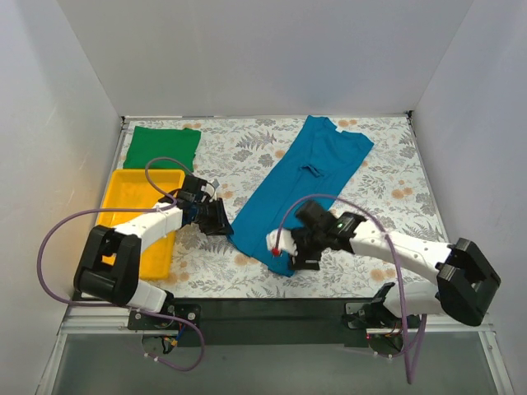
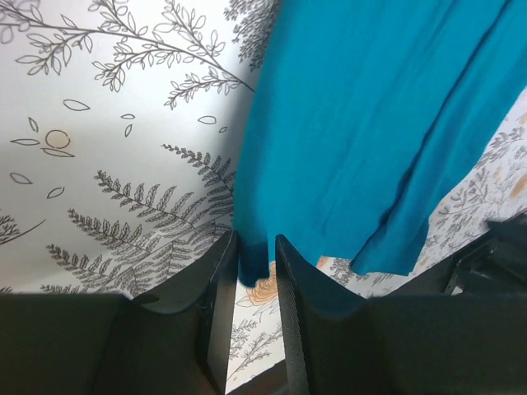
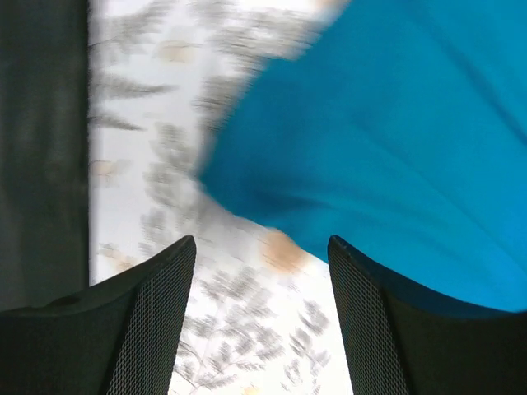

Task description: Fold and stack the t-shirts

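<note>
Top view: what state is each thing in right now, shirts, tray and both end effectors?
teal t-shirt: folded into a long strip, lying diagonally.
green t-shirt: folded, flat at the far left corner.
yellow tray: lying flat, left arm partly over it.
left end effector: nearly closed, teal corner between its jaws; grip unclear.
right end effector: open, nothing between its jaws.
</note>
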`<action>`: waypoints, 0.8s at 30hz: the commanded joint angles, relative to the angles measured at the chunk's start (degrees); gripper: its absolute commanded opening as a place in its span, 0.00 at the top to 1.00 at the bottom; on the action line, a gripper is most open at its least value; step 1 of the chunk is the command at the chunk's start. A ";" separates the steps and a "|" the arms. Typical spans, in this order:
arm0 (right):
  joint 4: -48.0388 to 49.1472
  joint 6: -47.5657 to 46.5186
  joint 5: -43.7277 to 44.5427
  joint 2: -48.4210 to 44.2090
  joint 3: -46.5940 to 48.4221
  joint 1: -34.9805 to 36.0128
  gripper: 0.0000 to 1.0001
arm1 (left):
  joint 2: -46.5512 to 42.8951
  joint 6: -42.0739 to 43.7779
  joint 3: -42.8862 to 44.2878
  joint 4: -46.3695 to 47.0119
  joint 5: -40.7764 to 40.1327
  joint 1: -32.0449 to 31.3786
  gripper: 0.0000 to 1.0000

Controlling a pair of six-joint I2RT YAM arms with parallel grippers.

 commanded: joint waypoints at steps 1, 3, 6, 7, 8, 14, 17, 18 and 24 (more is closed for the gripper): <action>-1.45 2.98 -10.53 -4.59 5.49 -16.47 0.28 | -6.49 -1.12 -0.46 -0.57 -2.30 -0.14 0.76; -0.22 6.48 -15.46 -5.04 4.88 -22.57 0.28 | -7.12 -1.30 -0.82 -0.75 -1.78 -0.14 0.76; 6.36 18.15 -17.32 -4.00 0.94 -32.51 0.30 | -7.04 -1.57 -1.96 -0.66 -1.16 -0.22 0.76; 8.12 21.84 -15.75 -2.94 -0.04 -36.89 0.31 | -6.86 -1.48 -1.96 -0.75 -1.42 -0.22 0.76; 9.18 26.92 -15.65 -1.63 -0.31 -39.45 0.32 | -6.86 -1.31 -2.05 -0.66 -1.43 -0.22 0.74; 13.14 41.54 -23.37 11.55 3.28 -59.14 0.37 | -8.97 -0.43 -0.47 -0.48 0.49 -0.22 0.57; 14.20 44.37 -25.23 18.50 7.94 -63.90 0.37 | -10.63 -1.39 -0.81 -0.66 4.79 -0.49 0.56; 14.55 44.38 -25.40 21.73 9.08 -64.52 0.37 | -11.25 -2.87 -1.95 -0.49 5.86 -0.84 0.55; 18.24 51.75 -27.43 32.55 17.00 -66.37 0.37 | -14.59 -7.89 -6.96 3.55 7.54 -10.15 0.55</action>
